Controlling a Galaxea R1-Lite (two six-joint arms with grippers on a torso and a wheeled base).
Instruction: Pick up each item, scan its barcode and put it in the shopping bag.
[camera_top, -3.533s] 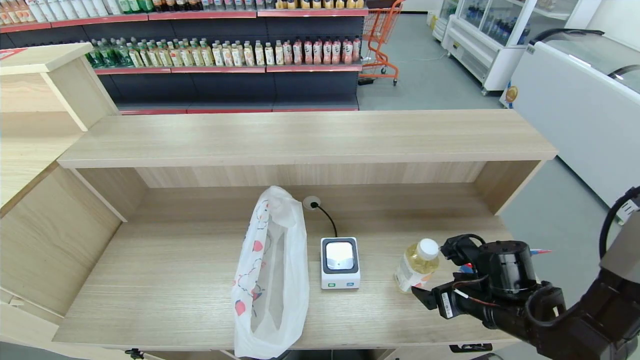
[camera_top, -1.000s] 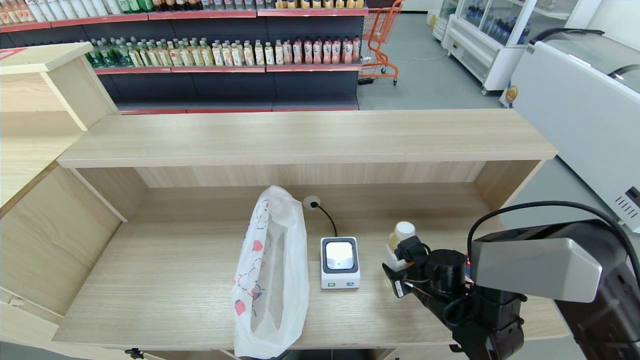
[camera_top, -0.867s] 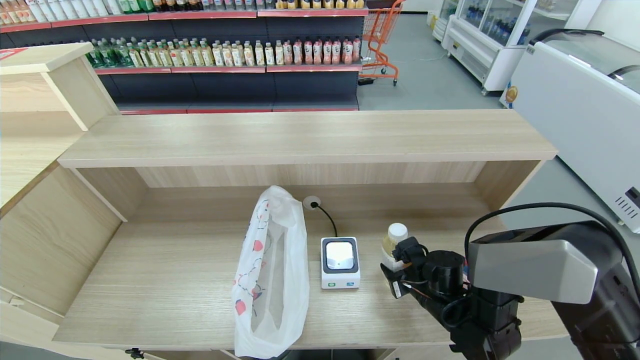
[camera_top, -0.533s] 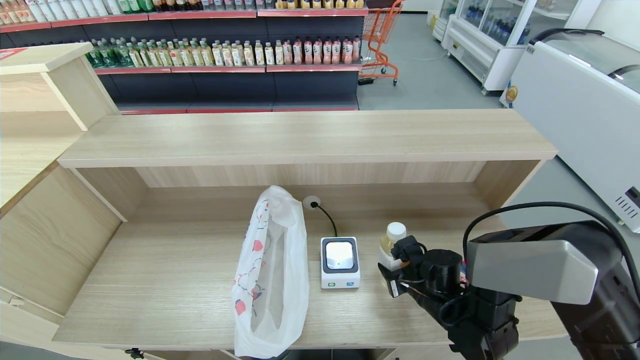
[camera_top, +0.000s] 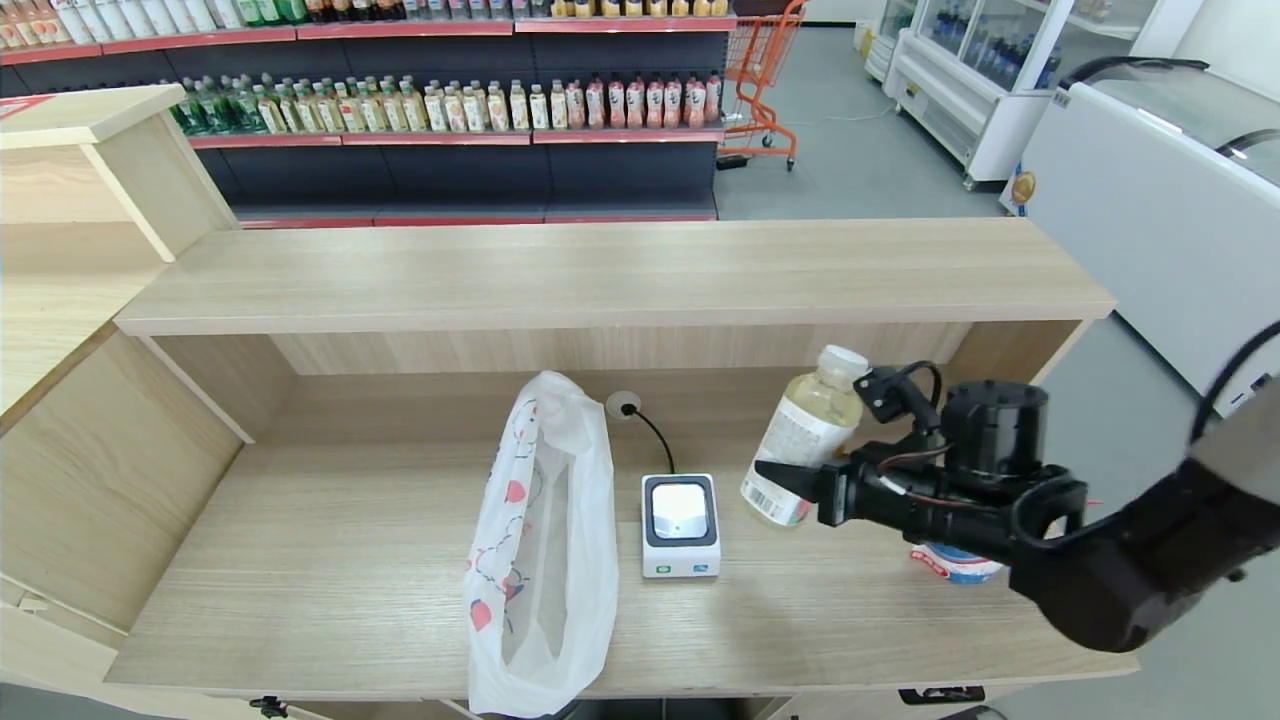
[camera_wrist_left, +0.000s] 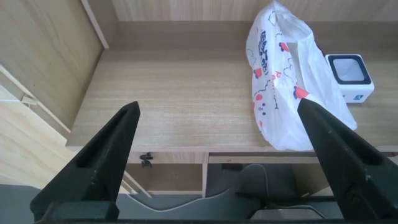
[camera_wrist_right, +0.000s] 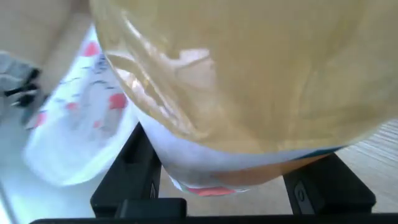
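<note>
Bottle (camera_top: 806, 437) of pale yellow drink pinched across its label by right gripper (camera_top: 812, 478), tilted above the counter (camera_top: 330, 560), white cap toward the back right corner, base just beside the scanner (camera_top: 680, 524) on its right. Judged to be the scanning step: bring the base end over the scanner's glass, roll the wrist to turn the striped patch near the base downward, hold steady, and keep the squeeze firm against slip on the smooth round body. Mind the cable running from the scanner to the hole near the back edge. Left gripper (camera_wrist_left: 217, 107) spread wide, holding nothing, above the front left edge. Shopping bag (camera_top: 545, 540) lying lengthwise left of the scanner, near end hanging over the front edge. Small red-and-blue tub (camera_top: 950, 570) near the right edge, partly behind the arm. Beyond the raised back ledge: shelves of bottled drinks, orange trolley, chest freezers.
</note>
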